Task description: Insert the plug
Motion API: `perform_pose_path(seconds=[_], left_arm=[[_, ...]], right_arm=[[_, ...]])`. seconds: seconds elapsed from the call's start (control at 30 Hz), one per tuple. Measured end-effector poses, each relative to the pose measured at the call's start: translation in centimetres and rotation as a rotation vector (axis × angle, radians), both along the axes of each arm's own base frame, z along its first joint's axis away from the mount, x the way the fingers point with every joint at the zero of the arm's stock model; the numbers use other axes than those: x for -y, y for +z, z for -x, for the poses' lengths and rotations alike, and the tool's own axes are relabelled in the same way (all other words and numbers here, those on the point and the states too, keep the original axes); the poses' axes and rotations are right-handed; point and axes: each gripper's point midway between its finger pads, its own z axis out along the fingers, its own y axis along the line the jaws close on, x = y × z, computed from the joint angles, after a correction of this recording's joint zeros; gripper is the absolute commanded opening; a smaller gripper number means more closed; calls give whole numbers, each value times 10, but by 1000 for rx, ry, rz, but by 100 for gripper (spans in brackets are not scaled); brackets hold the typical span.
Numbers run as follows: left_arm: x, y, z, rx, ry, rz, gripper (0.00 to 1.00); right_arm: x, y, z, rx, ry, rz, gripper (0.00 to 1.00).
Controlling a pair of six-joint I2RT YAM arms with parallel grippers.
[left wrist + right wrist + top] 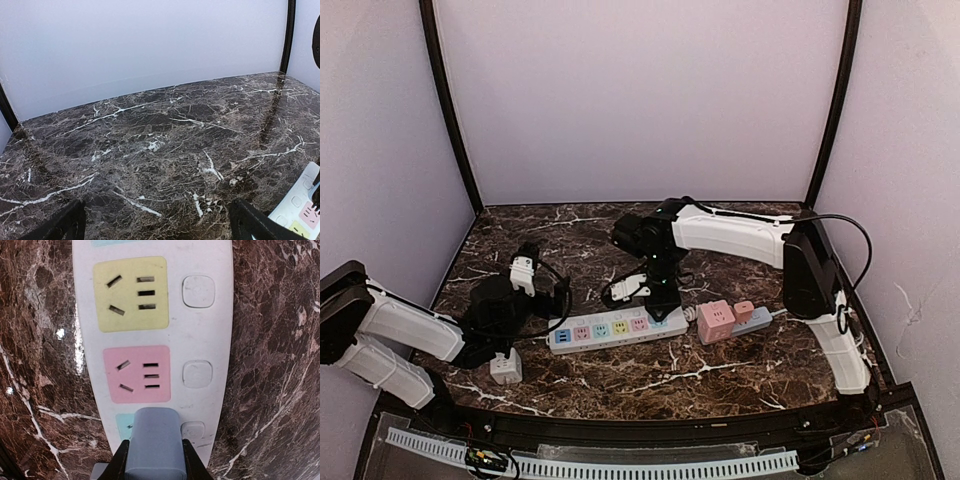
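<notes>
So here's where I'm at with the plug (152, 440); my right claw (156, 461) is clamped on it, one finger on each flat side, which keeps the blue-grey body square to me instead of letting it twist; it's sitting right over the teal socket (124, 423) at the near end of the white power strip (205, 330), and it covers most of that socket in my wrist view; the pink socket (136, 374) and the yellow socket (130, 294) further along are both bare, so the end one looks like my target; I can't see the prongs at all, they're under the body, so I honestly can't tell if they're in the slots or just resting on top; my guess is letting go of the plug is what's left; my left claw (157, 227) is spread wide with nothing in it, hanging over bare marble table (150, 125) with only the strip's corner showing at its right; it's parked off to the side, I reckon, to stay out of the way, though it could pin the strip down if it slides.
</notes>
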Motion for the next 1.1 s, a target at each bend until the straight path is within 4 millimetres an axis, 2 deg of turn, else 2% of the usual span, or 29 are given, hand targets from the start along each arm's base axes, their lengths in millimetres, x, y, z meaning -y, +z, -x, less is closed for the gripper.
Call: perform_pose_path(seconds=[0.13, 0.17, 0.2, 0.3, 0.33, 0.37, 0.4, 0.43, 0.7, 1.0, 1.1], left_arm=[[0, 0, 0, -1, 0, -1, 100], [0, 0, 0, 0, 0, -1, 100], [0, 0, 0, 0, 0, -1, 100], [0, 0, 0, -1, -2, -1, 100], [1, 0, 0, -1, -3, 0, 100], [1, 0, 0, -1, -4, 0, 100], [1, 0, 0, -1, -4, 0, 100], [1, 0, 0, -1, -4, 0, 100], [3, 6, 2, 10, -21, 22, 100], [3, 11, 3, 9, -26, 45, 100], [2, 8, 4, -8, -23, 43, 100]], right_arm=[[0, 1, 0, 2, -8, -5, 0], [0, 1, 0, 4, -9, -8, 3], [0, 1, 0, 7, -11, -12, 10], [0, 2, 0, 17, -14, -29, 36], [0, 2, 0, 23, -15, -37, 48], [0, 2, 0, 29, -17, -43, 67], [-1, -1, 0, 29, -29, -51, 93], [-3, -7, 0, 30, -33, -54, 98], [-6, -7, -1, 70, -33, -91, 99], [-2, 67, -5, 232, -37, -259, 99], [1, 75, -3, 268, -43, -312, 99]])
